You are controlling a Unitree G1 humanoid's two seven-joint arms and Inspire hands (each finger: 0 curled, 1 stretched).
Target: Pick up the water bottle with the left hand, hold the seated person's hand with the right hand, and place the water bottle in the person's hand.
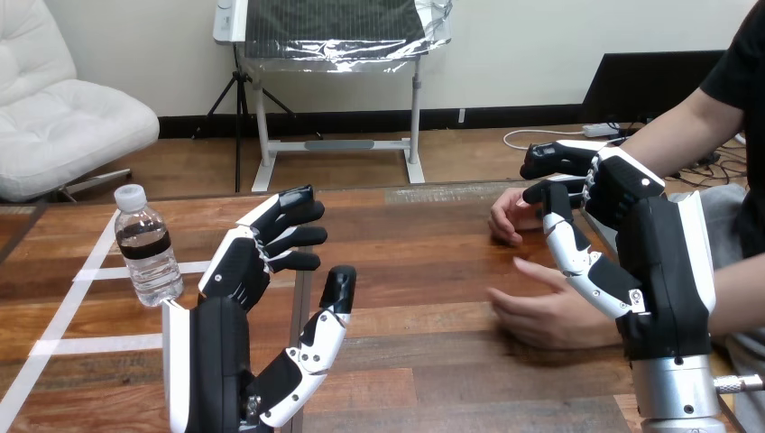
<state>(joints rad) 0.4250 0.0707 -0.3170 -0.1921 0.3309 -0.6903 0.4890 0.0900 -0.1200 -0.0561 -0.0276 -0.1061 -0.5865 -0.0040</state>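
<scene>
Left hand [248,271] hovering over bench [433,262], fingers loosely spread, gripping nothing. Bottle [144,248] standing upright just left of it, apart, dark label band showing, near bench's left edge. Right hand [622,194] hanging half-open between person's near hand [541,316] and far hand [510,215], clasping neither; contact unclear. Bare wood stretching between robot's hands.

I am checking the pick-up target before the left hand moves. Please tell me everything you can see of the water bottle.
The water bottle is clear plastic, with a white cap on and a dark label band around its upper body. It stands upright on the wooden table, at the view's left, by white tape lines. Nothing touches it: the left hand, fingers open, is to its right, apart.
</scene>
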